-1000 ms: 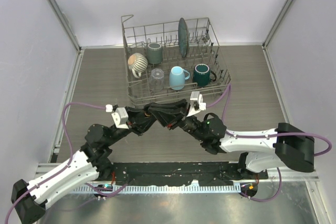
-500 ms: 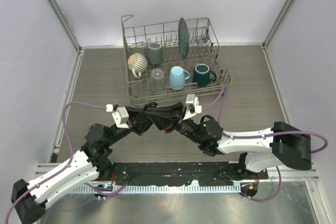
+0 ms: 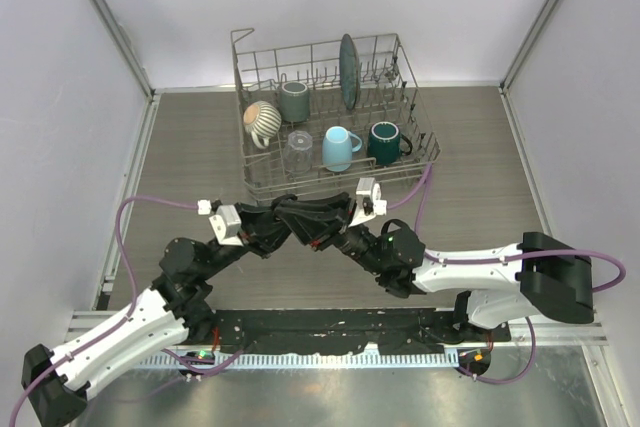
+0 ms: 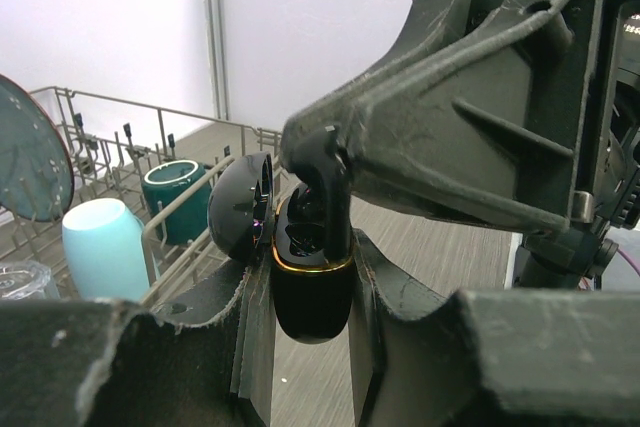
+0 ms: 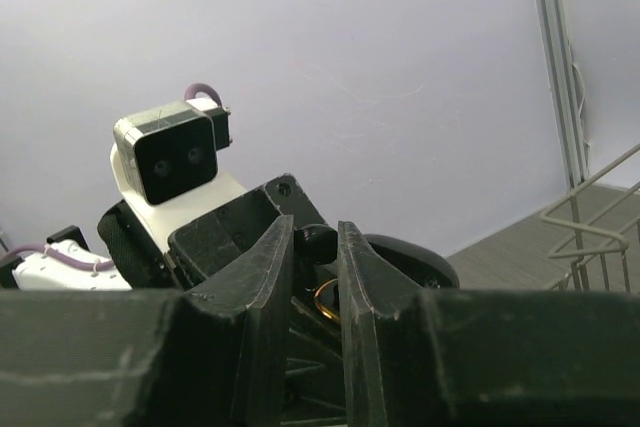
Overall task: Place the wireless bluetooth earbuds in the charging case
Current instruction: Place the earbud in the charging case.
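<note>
Between my two pincers, held up off the brown wood-grain table (image 3: 190,157), the small glossy black earbud (image 4: 322,202) sits nose-down in the mouth of the glossy black oval charging case (image 4: 310,302) with the thin gold rim. Its lower end is inside the well, below that rim, and its upper end stands proud of it, so I call this one part-seated, not home. The case's domed black lid (image 4: 240,209) hangs open to one side, out of the way.

My left pincer (image 4: 310,282) is clamped on the case body, a finger on each flank, holding it mouth-up. My right pincer (image 5: 315,240) is pinched on the earbud's top, tips just above the gold rim; from its own camera only a dark nub shows between the fingers.

Is a second bud in the other well? I cannot tell: this bud and my fingers hide it. My read is that the case is open and steadied, with one bud lined up and partly in. What remains is the last push, the release, any other bud, and perhaps closing the lid.

Beyond stands the grey wire dish rack (image 3: 275,179), holding a teal mug (image 4: 172,202) and a pale blue cup (image 4: 102,247).
</note>
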`<state>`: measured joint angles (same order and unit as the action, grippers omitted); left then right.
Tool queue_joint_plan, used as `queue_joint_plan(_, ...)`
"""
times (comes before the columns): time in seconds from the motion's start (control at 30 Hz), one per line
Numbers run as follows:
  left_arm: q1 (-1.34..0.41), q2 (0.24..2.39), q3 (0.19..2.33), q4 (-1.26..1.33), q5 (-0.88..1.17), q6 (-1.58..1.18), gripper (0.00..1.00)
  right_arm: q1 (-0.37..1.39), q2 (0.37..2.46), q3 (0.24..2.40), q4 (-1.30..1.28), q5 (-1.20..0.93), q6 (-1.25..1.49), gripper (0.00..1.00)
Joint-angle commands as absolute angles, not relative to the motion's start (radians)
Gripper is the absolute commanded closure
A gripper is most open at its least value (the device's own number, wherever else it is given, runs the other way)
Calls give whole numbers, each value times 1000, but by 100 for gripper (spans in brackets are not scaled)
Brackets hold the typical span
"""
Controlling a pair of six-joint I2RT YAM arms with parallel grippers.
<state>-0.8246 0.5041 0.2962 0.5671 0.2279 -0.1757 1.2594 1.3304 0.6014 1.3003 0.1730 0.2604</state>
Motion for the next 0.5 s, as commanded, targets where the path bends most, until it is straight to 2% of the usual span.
queue_joint_plan(0.0, -825, 485, 318, 611, 230, -175, 100, 1259, 1305, 657, 1353, 192, 238, 99)
queue_joint_plan(0.47, -825, 466, 325, 606, 235, -173, 100, 1258, 1336, 643, 1338, 215, 256, 99)
